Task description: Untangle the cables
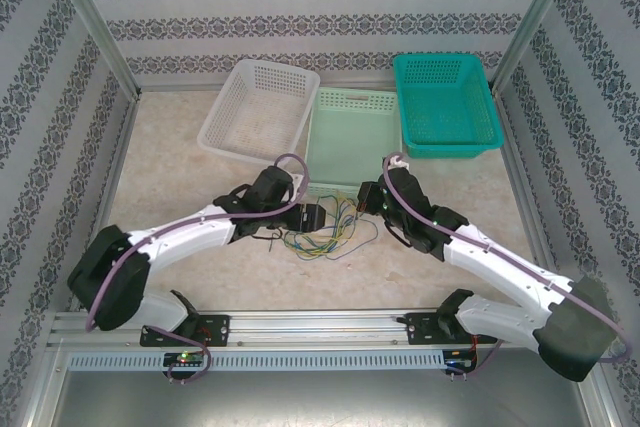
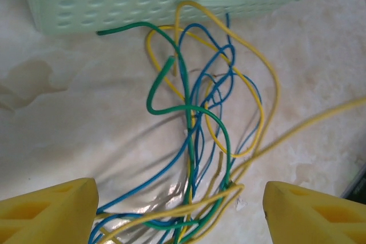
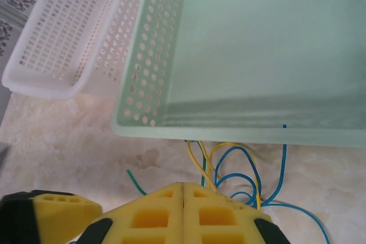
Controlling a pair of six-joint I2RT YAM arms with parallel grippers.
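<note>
Behind cables [image 2: 189, 110] sits mint basket [image 2: 143, 4], poss. touching them.

The cables [image 1: 325, 227] lie just in front of the pale green basket [image 1: 355, 137], whose near wall closes off the far side. The left gripper [image 1: 312, 217] and right gripper [image 1: 368, 199] crowd in from either side. Bare table [image 1: 180, 172] lies open toward the near edge, and beside the white basket [image 1: 258, 107].

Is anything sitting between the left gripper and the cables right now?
Nothing visible does. The left gripper hangs open right over the cables, a finger on either side of the tangle on the table. The pale green basket sits beyond them, not between.
</note>
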